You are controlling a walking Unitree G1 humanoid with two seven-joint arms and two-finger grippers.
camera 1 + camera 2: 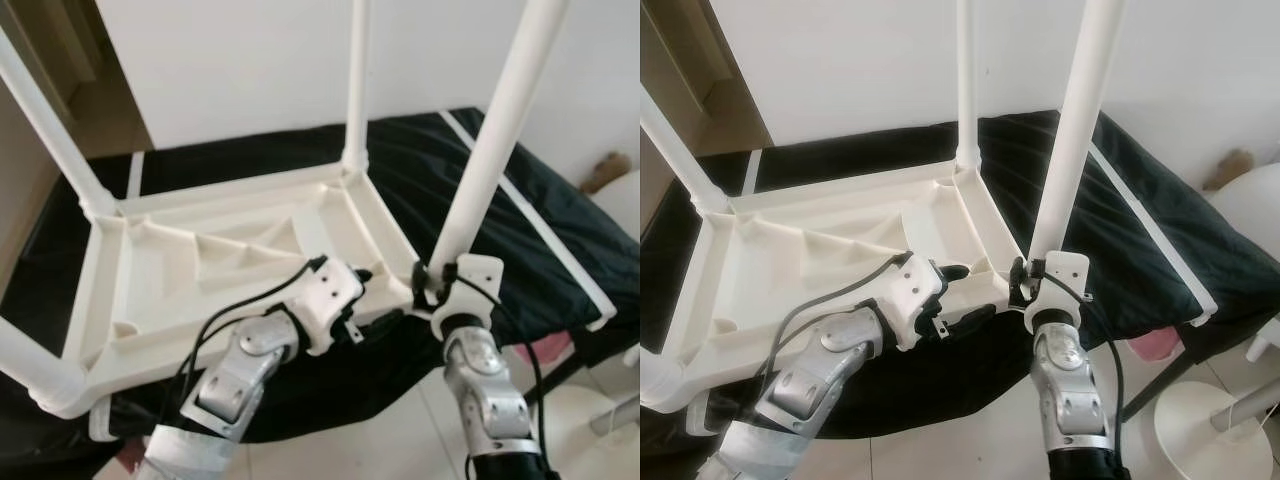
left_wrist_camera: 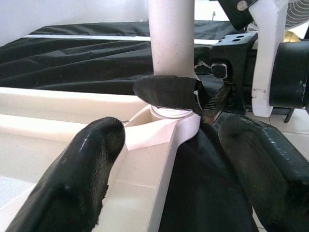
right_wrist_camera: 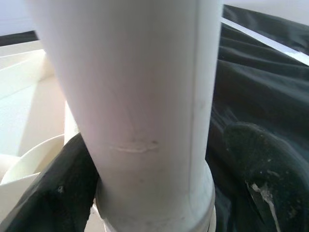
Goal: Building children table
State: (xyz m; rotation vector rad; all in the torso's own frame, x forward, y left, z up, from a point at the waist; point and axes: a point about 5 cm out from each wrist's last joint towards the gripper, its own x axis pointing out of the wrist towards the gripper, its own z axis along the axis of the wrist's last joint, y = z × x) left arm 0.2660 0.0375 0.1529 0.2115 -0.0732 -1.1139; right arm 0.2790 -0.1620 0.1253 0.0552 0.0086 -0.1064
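Four white plastic tube legs rise from an upturned white plastic children's tabletop lying on a bed covered in black cloth, before a white wall. The near-right leg, at about four o'clock on the ribbed underside, stands seated in its corner socket. The right pincer stands open around this leg just above the socket, one black finger on each side of the tube. The left pincer hangs wide open at the tabletop's near edge, just at nine o'clock of that corner, one finger over the pale rim and the other over the black cloth, closed on nothing. The remaining legs stand at roughly one, ten and seven o'clock. A round white fan base sits on the tiled floor at the robot's right.
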